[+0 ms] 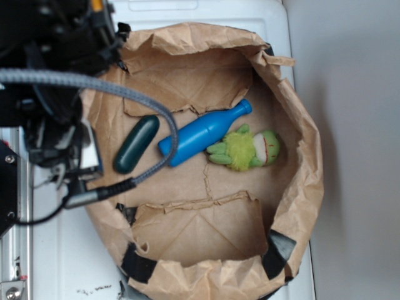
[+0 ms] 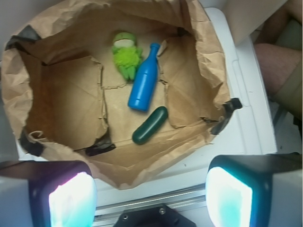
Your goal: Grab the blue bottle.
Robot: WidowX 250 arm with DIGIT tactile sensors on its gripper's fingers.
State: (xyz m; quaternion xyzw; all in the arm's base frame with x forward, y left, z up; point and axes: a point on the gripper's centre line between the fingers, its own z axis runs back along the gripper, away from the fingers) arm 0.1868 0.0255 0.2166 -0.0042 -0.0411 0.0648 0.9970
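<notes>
The blue bottle point(image 1: 200, 134) lies on its side on the floor of an open brown paper bag point(image 1: 304, 181), cap toward the far right. In the wrist view the blue bottle point(image 2: 144, 82) sits mid-bag, cap pointing away from me. My gripper point(image 2: 151, 198) is open, with its two glowing fingers wide apart at the bottom of the wrist view and nothing between them. It hovers outside the bag's near rim, well short of the bottle. In the exterior view the black arm point(image 1: 50, 81) stands at the bag's left edge.
A dark teal capsule point(image 1: 136, 144) lies left of the bottle, nearest my gripper point(image 2: 149, 125). A green plush toy point(image 1: 247, 149) touches the bottle's neck side. The bag's crumpled walls point(image 2: 199, 56) rise around all three. A grey cable point(image 1: 125, 100) arcs over the bag. The bag rests on a white surface point(image 1: 62, 250).
</notes>
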